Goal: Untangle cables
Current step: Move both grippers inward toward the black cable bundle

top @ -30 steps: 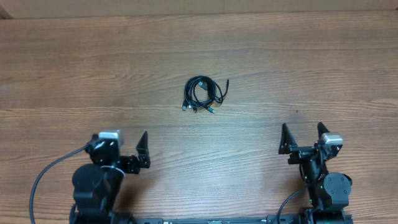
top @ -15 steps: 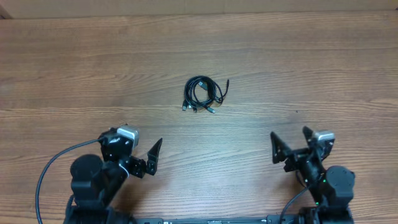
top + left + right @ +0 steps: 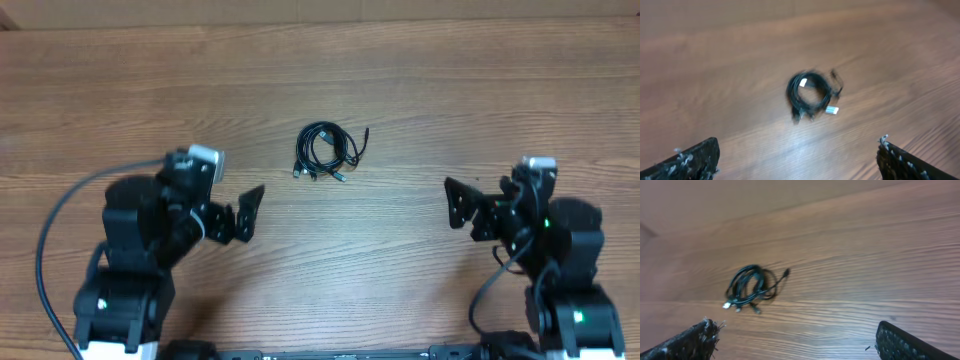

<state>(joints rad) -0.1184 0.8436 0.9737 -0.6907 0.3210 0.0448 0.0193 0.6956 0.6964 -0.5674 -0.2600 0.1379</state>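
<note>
The cables (image 3: 328, 150) lie as one small tangle of thin black cords with silver-tipped plugs at the middle of the wooden table. They also show in the left wrist view (image 3: 810, 94) and the right wrist view (image 3: 751, 287). My left gripper (image 3: 238, 214) is open and empty, to the lower left of the tangle and well apart from it; its fingertips frame the wrist view (image 3: 799, 167). My right gripper (image 3: 482, 206) is open and empty, to the lower right of the tangle, fingertips wide apart (image 3: 797, 345).
The wooden table (image 3: 480, 90) stretches around the tangle. A pale wall edge runs along the far side (image 3: 320, 10). Thick black wires (image 3: 50, 250) trail from the left arm near the front edge.
Both arms have moved forward from the front edge toward the tangle and turned inward. The cables have not moved. Both grippers stay open.
</note>
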